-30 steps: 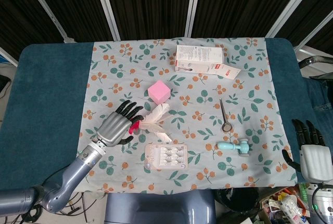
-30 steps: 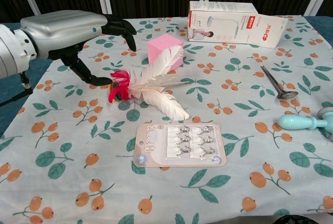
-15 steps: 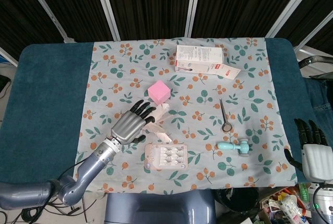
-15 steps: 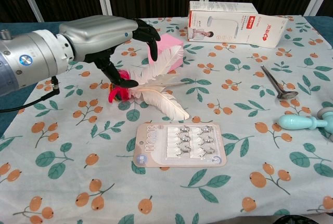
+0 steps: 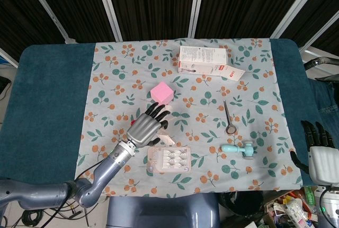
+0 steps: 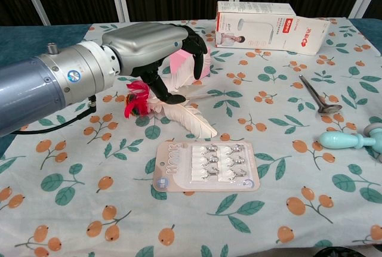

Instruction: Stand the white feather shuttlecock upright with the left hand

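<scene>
The white feather shuttlecock [image 6: 192, 120] lies on its side on the floral cloth, its red tufted base [image 6: 136, 103] pointing left. In the head view only a sliver of feather [image 5: 166, 139] shows past my left hand [image 5: 145, 129]. That hand [image 6: 156, 43] hovers over the feathers with its fingers spread, the thumb low beside the quills; I see no grip on anything. My right hand [image 5: 318, 155] hangs off the table's right edge, fingers straight and apart, holding nothing.
A pink cube [image 6: 186, 58] stands just behind the shuttlecock. A card of hooks [image 6: 206, 166] lies in front of it. A white and red box [image 6: 268, 25] lies at the back, with a metal spoon [image 6: 316, 97] and a teal tool [image 6: 346, 141] to the right.
My left hand has travelled right from beside the red base to over the feathers, covering most of the shuttlecock in the head view. The shuttlecock still lies on its side.
</scene>
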Controlling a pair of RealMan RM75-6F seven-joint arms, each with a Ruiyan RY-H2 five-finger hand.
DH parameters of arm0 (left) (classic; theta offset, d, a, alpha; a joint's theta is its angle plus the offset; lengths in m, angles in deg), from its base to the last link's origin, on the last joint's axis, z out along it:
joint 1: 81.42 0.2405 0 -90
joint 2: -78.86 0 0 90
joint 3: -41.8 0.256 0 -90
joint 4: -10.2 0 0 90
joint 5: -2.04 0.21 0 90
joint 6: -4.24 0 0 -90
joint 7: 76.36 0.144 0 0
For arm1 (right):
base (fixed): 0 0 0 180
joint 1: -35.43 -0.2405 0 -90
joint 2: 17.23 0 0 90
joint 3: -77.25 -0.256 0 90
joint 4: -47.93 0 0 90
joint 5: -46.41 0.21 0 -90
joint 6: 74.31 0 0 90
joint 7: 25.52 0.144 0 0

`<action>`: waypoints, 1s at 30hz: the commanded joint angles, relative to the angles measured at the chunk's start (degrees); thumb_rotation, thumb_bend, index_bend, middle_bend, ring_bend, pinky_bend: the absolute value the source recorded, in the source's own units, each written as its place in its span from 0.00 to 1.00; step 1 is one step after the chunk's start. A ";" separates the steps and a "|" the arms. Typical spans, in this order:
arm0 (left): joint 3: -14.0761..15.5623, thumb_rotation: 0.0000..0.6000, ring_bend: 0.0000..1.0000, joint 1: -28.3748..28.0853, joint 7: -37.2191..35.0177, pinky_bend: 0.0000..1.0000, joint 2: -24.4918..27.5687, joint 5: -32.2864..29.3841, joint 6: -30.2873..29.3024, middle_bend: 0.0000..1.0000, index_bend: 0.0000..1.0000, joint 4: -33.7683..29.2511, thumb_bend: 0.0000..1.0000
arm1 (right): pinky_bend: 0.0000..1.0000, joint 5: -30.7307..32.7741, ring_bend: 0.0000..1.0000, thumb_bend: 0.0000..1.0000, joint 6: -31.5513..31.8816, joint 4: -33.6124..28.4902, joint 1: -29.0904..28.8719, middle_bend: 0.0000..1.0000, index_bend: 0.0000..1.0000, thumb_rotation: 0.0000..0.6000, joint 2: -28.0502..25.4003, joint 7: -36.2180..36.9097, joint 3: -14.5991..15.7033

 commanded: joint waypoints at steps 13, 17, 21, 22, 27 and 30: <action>-0.20 1.00 0.00 -0.49 0.67 0.00 -1.75 0.52 -1.82 0.20 0.51 2.01 0.34 | 0.14 0.18 0.03 0.19 -0.19 0.00 -0.02 0.08 0.00 1.00 -0.07 0.08 0.00; 0.02 1.00 0.00 -0.48 0.98 0.00 -1.98 0.48 -1.99 0.22 0.53 2.25 0.34 | 0.14 0.20 0.03 0.19 -0.21 0.03 -0.04 0.08 0.00 1.00 -0.04 0.06 -0.02; 0.05 1.00 0.00 -0.41 1.37 0.00 -2.30 0.19 -2.33 0.25 0.54 2.59 0.36 | 0.14 0.25 0.03 0.19 -0.16 -0.01 0.00 0.08 0.00 1.00 -0.11 0.13 -0.06; 0.11 1.00 0.00 -0.38 1.60 0.00 -2.35 0.10 -2.44 0.25 0.55 2.68 0.37 | 0.14 0.25 0.03 0.19 -0.13 -0.02 0.01 0.08 0.00 1.00 -0.14 0.17 -0.07; 0.31 1.00 0.00 -0.22 2.61 0.00 -2.44 -0.51 -2.71 0.27 0.57 2.92 0.46 | 0.14 0.25 0.03 0.19 -0.18 -0.01 0.00 0.08 0.00 1.00 -0.18 0.31 -0.06; 0.41 1.00 0.00 -0.24 3.12 0.00 -2.49 -0.73 -2.75 0.27 0.58 3.05 0.50 | 0.14 0.27 0.03 0.20 -0.20 -0.01 -0.01 0.08 0.00 1.00 -0.20 0.40 -0.07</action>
